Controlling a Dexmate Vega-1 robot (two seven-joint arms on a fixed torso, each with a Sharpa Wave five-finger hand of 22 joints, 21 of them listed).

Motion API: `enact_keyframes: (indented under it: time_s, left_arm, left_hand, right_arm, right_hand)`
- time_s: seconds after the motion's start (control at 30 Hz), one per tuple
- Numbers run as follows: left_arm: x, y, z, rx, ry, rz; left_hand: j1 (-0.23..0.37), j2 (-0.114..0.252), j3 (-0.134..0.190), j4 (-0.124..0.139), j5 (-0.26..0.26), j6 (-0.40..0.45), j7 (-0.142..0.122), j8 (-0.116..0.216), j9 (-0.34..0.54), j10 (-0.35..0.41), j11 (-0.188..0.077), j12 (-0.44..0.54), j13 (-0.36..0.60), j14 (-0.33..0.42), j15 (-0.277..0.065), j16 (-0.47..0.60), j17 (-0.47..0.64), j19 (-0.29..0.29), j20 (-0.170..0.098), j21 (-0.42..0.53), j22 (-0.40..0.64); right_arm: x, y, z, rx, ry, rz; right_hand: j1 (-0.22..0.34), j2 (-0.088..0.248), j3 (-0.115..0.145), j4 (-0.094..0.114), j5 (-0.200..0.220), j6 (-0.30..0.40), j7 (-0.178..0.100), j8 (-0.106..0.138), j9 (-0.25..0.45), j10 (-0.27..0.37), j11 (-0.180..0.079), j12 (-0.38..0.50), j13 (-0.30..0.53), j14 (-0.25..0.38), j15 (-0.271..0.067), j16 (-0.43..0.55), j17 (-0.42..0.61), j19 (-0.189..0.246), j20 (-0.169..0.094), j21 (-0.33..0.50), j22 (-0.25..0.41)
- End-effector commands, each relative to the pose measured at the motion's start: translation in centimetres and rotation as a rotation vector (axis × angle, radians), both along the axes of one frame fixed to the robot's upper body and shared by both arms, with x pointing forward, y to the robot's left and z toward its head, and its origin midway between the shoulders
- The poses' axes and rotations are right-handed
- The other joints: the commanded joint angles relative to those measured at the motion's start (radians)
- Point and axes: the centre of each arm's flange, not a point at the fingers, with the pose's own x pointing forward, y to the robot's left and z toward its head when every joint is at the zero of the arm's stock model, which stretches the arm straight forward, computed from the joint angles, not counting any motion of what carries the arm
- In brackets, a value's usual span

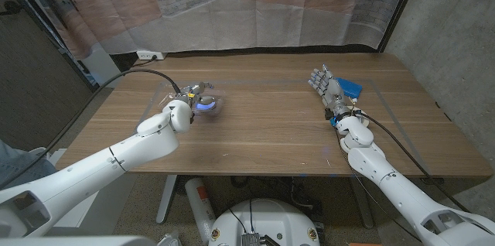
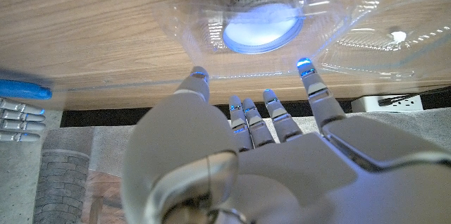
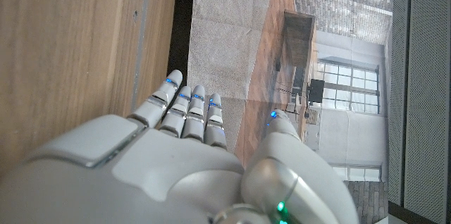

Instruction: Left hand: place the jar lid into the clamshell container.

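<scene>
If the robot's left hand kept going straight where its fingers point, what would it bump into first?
Most likely the clear clamshell container, with the jar lid lying inside it, just ahead of the left hand. Depth is hard to judge.

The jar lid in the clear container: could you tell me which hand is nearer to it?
Left. The left hand is right beside the jar lid, which lies in the clamshell container, fingers spread and holding nothing. The right hand waits far across the table.

The left arm (image 1: 116, 157) is stretched forward from the lower left corner, its left hand (image 1: 189, 107) held with fingers (image 2: 271, 115) spread and nothing gripped. The right arm (image 1: 387, 176) is extended along the right side; the right hand (image 1: 329, 87) is seen with fingers straight, together, holding nothing.
</scene>
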Motion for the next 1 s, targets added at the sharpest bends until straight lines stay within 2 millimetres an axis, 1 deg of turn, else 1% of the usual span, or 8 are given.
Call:
enact_keyframes:
  time_s: [0.03,0.4,0.5,0.6,0.93,1.0]
  left_arm:
    - [-0.4,0.1,0.5,-0.002,-0.014,-0.002]
    - [-1.0,0.1,1.3,0.002,-0.04,-0.008]
    - [-1.2,0.0,1.6,0.003,-0.05,-0.009]
    - [-1.4,0.0,1.7,0.003,-0.057,-0.01]
    - [-1.8,0.1,1.9,-0.003,-0.078,-0.019]
    - [-1.9,0.1,2.0,-0.003,-0.081,-0.02]
  left_hand:
    - [-0.011,-0.001,0.005,0.006,0.006,0.002,-0.002,0.002,0.0,0.001,-0.003,0.007,0.003,-0.004,-0.001,0.006,-0.001,-0.005,0.0,0.0,0.002]
    - [-0.015,0.0,0.005,0.007,0.009,0.004,-0.004,0.003,-0.001,0.005,-0.007,0.01,0.003,-0.004,-0.003,0.008,-0.003,-0.016,-0.001,-0.002,0.002]
    - [-0.016,0.0,0.005,0.007,0.009,0.005,-0.004,0.004,-0.001,0.004,-0.005,0.01,0.003,-0.005,-0.004,0.008,-0.004,-0.017,-0.001,-0.002,0.002]
    - [-0.017,0.001,0.005,0.008,0.01,0.005,-0.004,0.004,-0.001,0.005,-0.004,0.01,0.003,-0.003,-0.003,0.009,-0.005,-0.02,-0.001,-0.002,0.002]
    - [-0.019,0.001,0.005,0.007,0.012,0.009,-0.007,0.005,-0.002,0.006,-0.01,0.011,0.003,-0.002,-0.005,0.011,-0.007,-0.029,-0.003,-0.004,0.002]
    - [-0.019,0.002,0.005,0.007,0.012,0.009,-0.007,0.006,-0.002,0.006,-0.014,0.012,0.003,-0.002,-0.005,0.011,-0.007,-0.029,-0.002,-0.003,0.002]
  right_arm:
    - [-0.2,-0.1,0.0,0.002,-0.004,-0.003]
    - [-0.3,0.2,0.1,0.004,-0.008,0.0]
    - [-0.3,0.2,0.2,0.004,-0.011,-0.001]
    - [-0.4,0.2,0.2,0.004,-0.011,-0.001]
    - [-0.5,0.2,0.3,0.005,-0.016,-0.001]
    - [-0.5,0.2,0.3,0.003,-0.016,-0.001]
  right_hand:
    - [0.006,0.005,0.003,-0.004,-0.002,0.007,0.003,-0.001,0.002,0.012,-0.001,0.0,0.006,0.012,0.001,0.0,0.006,0.011,-0.012,-0.002,0.002]
    - [0.007,0.005,0.003,-0.005,-0.002,0.006,0.003,-0.001,0.002,0.013,-0.001,0.0,0.006,0.014,0.001,0.0,0.006,0.012,-0.012,-0.005,0.002]
    - [0.007,0.005,0.003,-0.005,-0.002,0.006,0.004,-0.001,0.002,0.011,-0.005,-0.001,0.005,0.014,0.0,0.0,0.006,0.012,-0.012,-0.006,0.002]
    - [0.007,0.006,0.003,-0.005,-0.002,0.006,0.005,-0.001,0.002,0.012,-0.001,0.0,0.005,0.014,0.001,0.0,0.006,0.013,-0.012,-0.007,0.002]
    - [0.007,0.006,0.003,-0.005,-0.003,0.006,0.004,-0.001,0.002,0.013,-0.001,0.0,0.006,0.014,0.0,0.0,0.006,0.014,-0.013,-0.008,0.002]
    - [0.007,0.006,0.003,-0.005,-0.003,0.007,0.005,-0.001,0.002,0.013,-0.001,0.0,0.006,0.014,0.0,0.0,0.006,0.014,-0.012,-0.009,0.002]
